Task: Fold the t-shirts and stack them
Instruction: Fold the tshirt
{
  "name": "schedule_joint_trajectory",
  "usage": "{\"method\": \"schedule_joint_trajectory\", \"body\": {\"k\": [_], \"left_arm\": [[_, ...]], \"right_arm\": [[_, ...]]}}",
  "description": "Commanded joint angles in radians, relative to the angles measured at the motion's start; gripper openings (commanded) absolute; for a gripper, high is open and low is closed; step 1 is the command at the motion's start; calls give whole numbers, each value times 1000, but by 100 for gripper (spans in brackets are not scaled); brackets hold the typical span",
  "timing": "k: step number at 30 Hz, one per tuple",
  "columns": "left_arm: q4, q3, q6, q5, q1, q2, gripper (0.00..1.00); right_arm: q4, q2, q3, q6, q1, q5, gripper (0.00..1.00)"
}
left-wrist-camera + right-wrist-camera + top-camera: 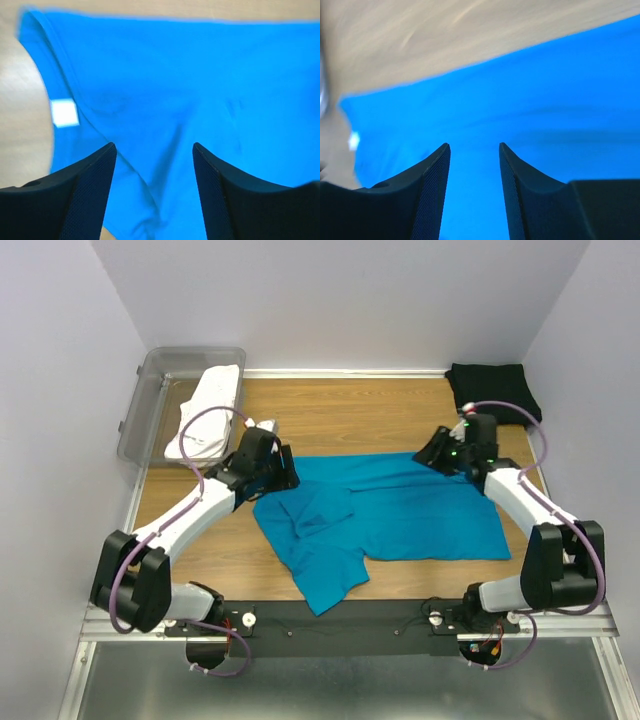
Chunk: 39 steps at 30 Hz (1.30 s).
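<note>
The teal-blue t-shirt [400, 515] lies spread across the middle of the wooden table, its left part rumpled and one end hanging toward the near edge. My left gripper [283, 475] is open just above the shirt's far left corner; the left wrist view shows the collar seam and white label [64, 112] between and beyond the jaws [154, 146]. My right gripper [428, 453] is open over the shirt's far right edge [474, 146]. The black t-shirt [493, 390] lies folded at the far right corner. The white t-shirt [206, 412] lies in the tub.
A clear grey plastic tub [165, 390] stands at the far left corner of the table. White walls close in the back and both sides. The black mounting rail [340, 618] runs along the near edge.
</note>
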Motion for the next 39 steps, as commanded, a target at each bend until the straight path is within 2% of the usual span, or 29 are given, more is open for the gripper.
{"method": "schedule_joint_trajectory", "body": {"k": [1, 5, 11, 23, 27, 33, 39], "left_arm": [[-74, -103, -66, 76, -52, -49, 66], [-38, -221, -167, 127, -86, -106, 64], [4, -286, -224, 153, -117, -110, 63], [50, -315, -266, 170, -147, -100, 62], [48, -315, -271, 169, -151, -107, 61], [47, -319, -272, 164, -151, -112, 61], [36, -312, -274, 159, -151, -123, 61]], "right_arm": [[-38, -22, -55, 103, 169, -88, 51], [44, -2, -106, 212, 344, -91, 51], [176, 85, -137, 321, 493, -77, 51], [302, 241, -147, 397, 557, -71, 49], [324, 274, -146, 406, 562, -82, 44], [336, 292, -154, 415, 570, -86, 30], [325, 246, -170, 410, 568, -79, 7]]}}
